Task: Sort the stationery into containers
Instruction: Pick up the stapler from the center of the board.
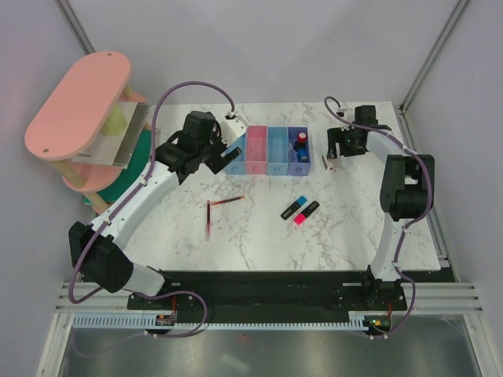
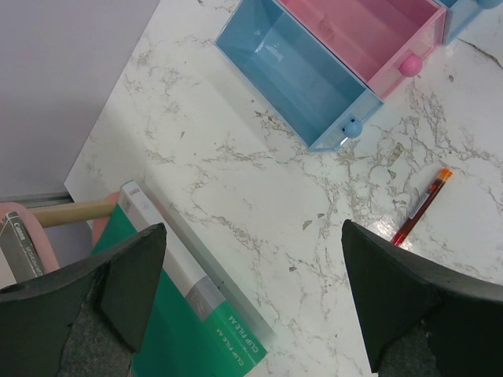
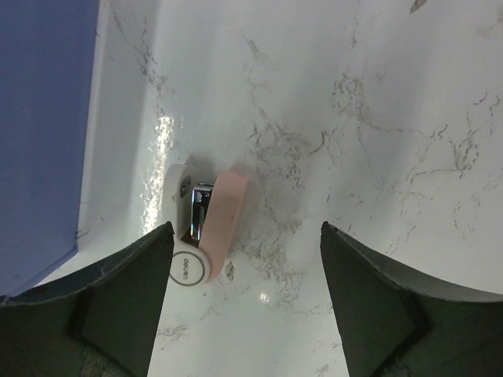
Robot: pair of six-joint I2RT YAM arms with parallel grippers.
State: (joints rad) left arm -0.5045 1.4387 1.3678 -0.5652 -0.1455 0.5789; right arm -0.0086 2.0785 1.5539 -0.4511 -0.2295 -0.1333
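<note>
Sorting appears to be at an early stage. Only the purple bin [image 1: 299,166], upper centre, holds a red-black capped piece [image 1: 302,141]. Two red pens [image 1: 210,218] and two highlighters [image 1: 306,212] lie mid-table. The left gripper [image 2: 251,267] and right gripper [image 3: 247,243] are spread and empty. The right hovers over a pink-and-white piece [image 3: 220,220].

Pens [image 1: 228,200] and highlighters [image 1: 292,208] on table before the bins [image 1: 257,151]

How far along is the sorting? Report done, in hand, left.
Done: a red-capped piece and a blue block sit in the purple bin. In hand: nothing; the right tool hangs open over the stapler, the left tool is open and empty. Left: the stapler, two pens and two highlighters lie on the table.
</note>
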